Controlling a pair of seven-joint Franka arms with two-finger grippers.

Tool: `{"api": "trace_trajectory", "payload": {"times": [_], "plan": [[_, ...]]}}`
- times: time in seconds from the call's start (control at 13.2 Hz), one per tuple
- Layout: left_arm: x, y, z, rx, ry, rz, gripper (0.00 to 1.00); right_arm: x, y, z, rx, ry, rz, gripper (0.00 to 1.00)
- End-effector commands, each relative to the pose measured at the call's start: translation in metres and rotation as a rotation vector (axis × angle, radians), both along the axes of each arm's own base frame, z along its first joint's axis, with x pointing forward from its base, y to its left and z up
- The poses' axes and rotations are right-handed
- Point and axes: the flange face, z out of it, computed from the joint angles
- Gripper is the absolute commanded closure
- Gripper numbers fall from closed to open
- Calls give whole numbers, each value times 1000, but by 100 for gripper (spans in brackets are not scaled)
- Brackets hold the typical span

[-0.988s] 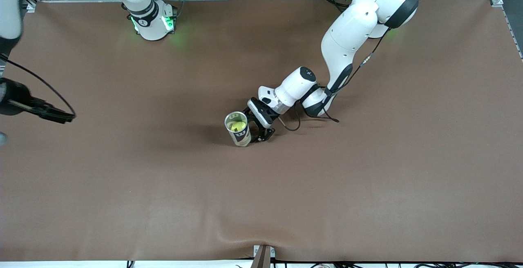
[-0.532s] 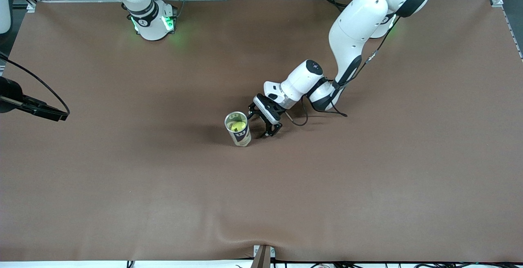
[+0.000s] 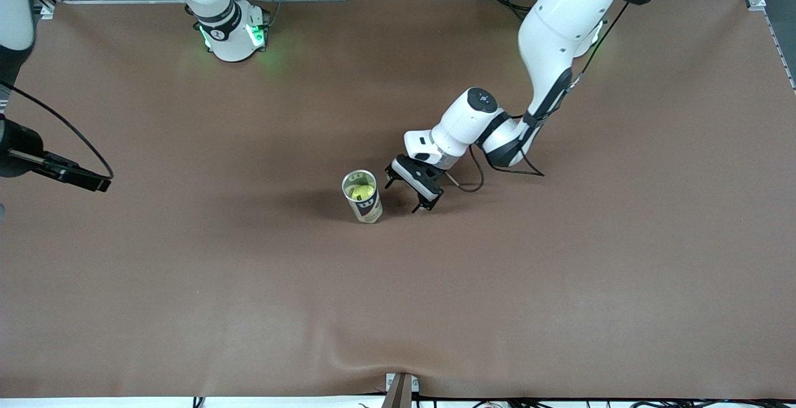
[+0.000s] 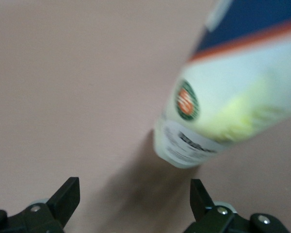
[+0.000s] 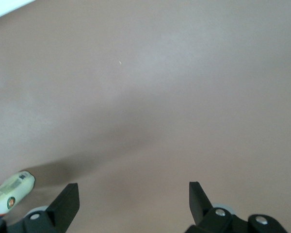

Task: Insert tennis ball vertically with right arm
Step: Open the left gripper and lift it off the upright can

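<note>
Clear plastic cylindrical can (image 3: 362,196) upright at frame centre, fuzzy yellow tennis ball (image 3: 359,192) inside. Left gripper (image 3: 410,193) beside it, jaws apart, empty. Right gripper (image 3: 99,183) at frame's left edge, jaws apart, empty.

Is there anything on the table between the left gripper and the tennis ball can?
Nothing visible. The left gripper sits beside the can, toward the left arm's end of the table, its fingers open, with only bare brown table between them. The tennis ball already lies inside the upright can.
</note>
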Motion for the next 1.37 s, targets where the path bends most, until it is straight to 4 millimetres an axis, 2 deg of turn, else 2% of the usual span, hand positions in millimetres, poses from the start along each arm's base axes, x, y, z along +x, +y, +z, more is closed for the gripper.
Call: {"api": "trace_trajectory", "payload": {"times": [0.0,0.38,0.46,0.61,0.68,0.84,1.06,1.22,1.29], "plan": [[15,27,44,82,57,65,0,-35,-1,7,4,-103,8,0],[61,95,103,224,144,187,0,-38,-20,24,25,-189,83,0],[70,100,118,252,174,204,0,-42,-21,33,21,-169,86,0],[91,107,156,333,235,234,0,-48,-21,33,16,-110,83,0],[98,111,169,363,257,245,0,-48,-22,42,5,-124,82,0],[106,121,189,398,286,270,0,-52,-28,43,5,-105,74,0],[125,166,224,451,351,351,0,-59,-29,44,9,-76,78,0],[126,186,258,473,387,392,0,-60,-23,42,6,-62,105,0],[126,196,278,464,403,415,0,-61,-12,39,9,-43,153,0]]}}
